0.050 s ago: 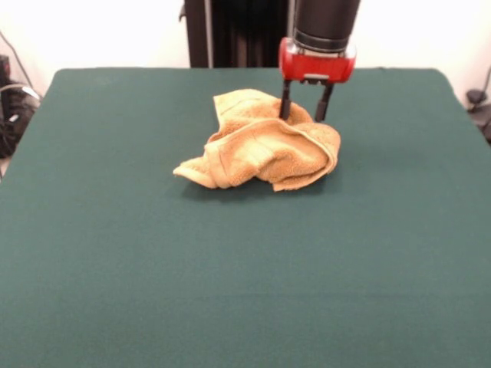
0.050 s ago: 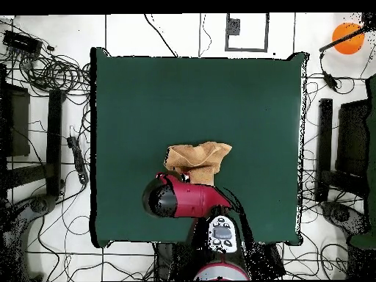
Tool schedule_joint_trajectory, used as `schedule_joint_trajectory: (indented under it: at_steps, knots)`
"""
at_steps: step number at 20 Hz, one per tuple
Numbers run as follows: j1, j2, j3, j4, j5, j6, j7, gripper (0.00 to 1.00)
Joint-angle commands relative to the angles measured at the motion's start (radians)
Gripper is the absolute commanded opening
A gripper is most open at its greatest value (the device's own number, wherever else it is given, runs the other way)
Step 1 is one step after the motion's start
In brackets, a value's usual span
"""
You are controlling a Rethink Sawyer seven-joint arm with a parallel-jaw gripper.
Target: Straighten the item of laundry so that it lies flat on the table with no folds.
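Your towel [image 1: 261,142] lay crumpled in a loose heap a little toward the far half of the table [image 1: 115,253] in the front view, folded over itself with a hemmed corner poking out at its lower left and a thick rolled fold along its right side. The gripper [image 1: 304,113] stood upright at the heap's back right part, its two dark fingers [image 1: 285,101] pointing straight down and set almost fully apart, their tips sunk at the cloth's upper edge; you could not tell whether they pinched any of it. Above them sat the red wrist collar [image 1: 317,61] and the black arm [image 1: 325,21], coming down vertically. From overhead the red arm covered the towel's [image 2: 197,156] near side. Around the heap you had bare green tabletop on every side, widest toward the front edge, with all four table edges well apart from the cloth. Cables [image 2: 55,70] littered the floor beyond the table.
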Motion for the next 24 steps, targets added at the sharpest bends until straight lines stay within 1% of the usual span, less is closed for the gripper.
schedule_joint_trajectory:
  at_steps: [1, 4, 8, 14, 24]
  knots:
    - [0.015, 0.027, 0.051, 0.062, 0.023, -0.034, 0.201, 1.0]
    - [0.012, 0.023, 0.052, 0.071, 0.018, -0.043, 0.201, 1.0]
    - [0.011, 0.039, 0.049, 0.075, 0.012, -0.074, 0.206, 1.0]
    - [0.008, 0.088, 0.048, 0.055, 0.006, -0.135, 0.21, 1.0]
    - [0.016, 0.114, 0.036, 0.025, 0.019, -0.138, 0.193, 1.0]
